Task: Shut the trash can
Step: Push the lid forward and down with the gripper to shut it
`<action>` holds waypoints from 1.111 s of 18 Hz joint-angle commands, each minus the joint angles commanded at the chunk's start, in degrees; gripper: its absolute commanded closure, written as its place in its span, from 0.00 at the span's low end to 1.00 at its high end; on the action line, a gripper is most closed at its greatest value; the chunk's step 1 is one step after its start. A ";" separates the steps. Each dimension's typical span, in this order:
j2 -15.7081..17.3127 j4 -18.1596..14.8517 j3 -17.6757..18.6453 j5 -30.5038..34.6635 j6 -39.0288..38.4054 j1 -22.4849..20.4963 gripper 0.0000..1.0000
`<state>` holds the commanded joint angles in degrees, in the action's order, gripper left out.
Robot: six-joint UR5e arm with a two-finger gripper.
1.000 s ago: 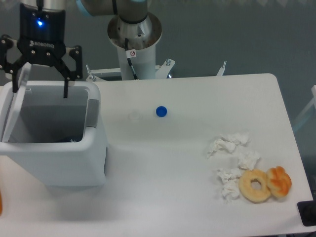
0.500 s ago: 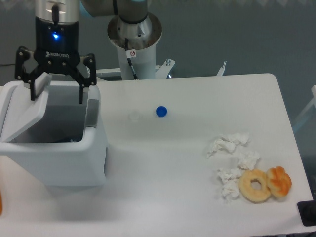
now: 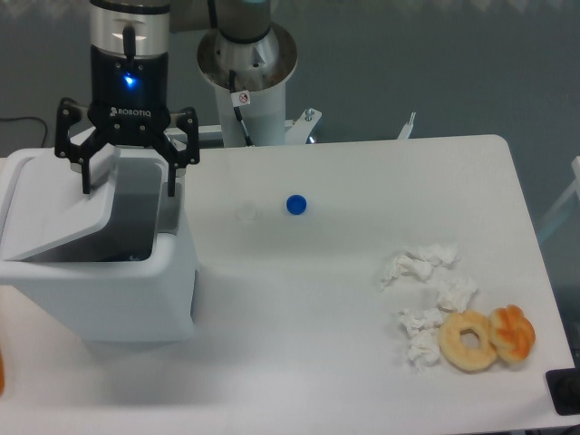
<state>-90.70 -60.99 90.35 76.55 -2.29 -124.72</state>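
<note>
Tabletop (image 3: pixel 362 299) is white, fills most of the view. Trash can (image 3: pixel 100 290) sits at its far left edge, by far the biggest thing on it: white plastic, rectangular w/ rounded corners, grey strip along the right inner wall.

Its lid (image 3: pixel 59 213) is a flat white panel, hinged on the left side, tilted down across the opening at a slant, roughly halfway shut. Dark gap remains on the right, some dark contents at the bottom, can't make out what.

My tool (image 3: pixel 127 186) hangs over the can's back-right part, fingers spread wide, gripping nothing. Left finger tip sits at the lid's raised edge; touching or just above it, can't tell from this angle. Right finger is over the open gap.

Handling, my guess: thin plastic lid, light, stiff enough to push, swings freely on the hinge. No need to pinch it; press w/ a fingertip on the top face near the free edge, away from the hinge. Smooth plastic, so a finger could slide off. The can itself is prob light and may scoot on the tabletop if I shove sideways instead of down.

Smaller stuff, all well apart from the can: crumpled tissues (image 3: pixel 426 290) at right, donut (image 3: pixel 468 341) w/ an orange pastry (image 3: pixel 513 333) touching it, blue bottle cap (image 3: pixel 296 205) mid-table.
</note>
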 joint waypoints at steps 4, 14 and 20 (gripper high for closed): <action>-0.09 0.00 0.18 -0.09 0.18 -0.18 0.00; 0.00 -0.53 2.11 -0.09 1.23 -0.97 0.00; -0.17 -0.53 2.90 0.00 1.23 -1.67 0.00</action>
<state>-90.88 -61.52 93.25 76.55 -1.05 -126.38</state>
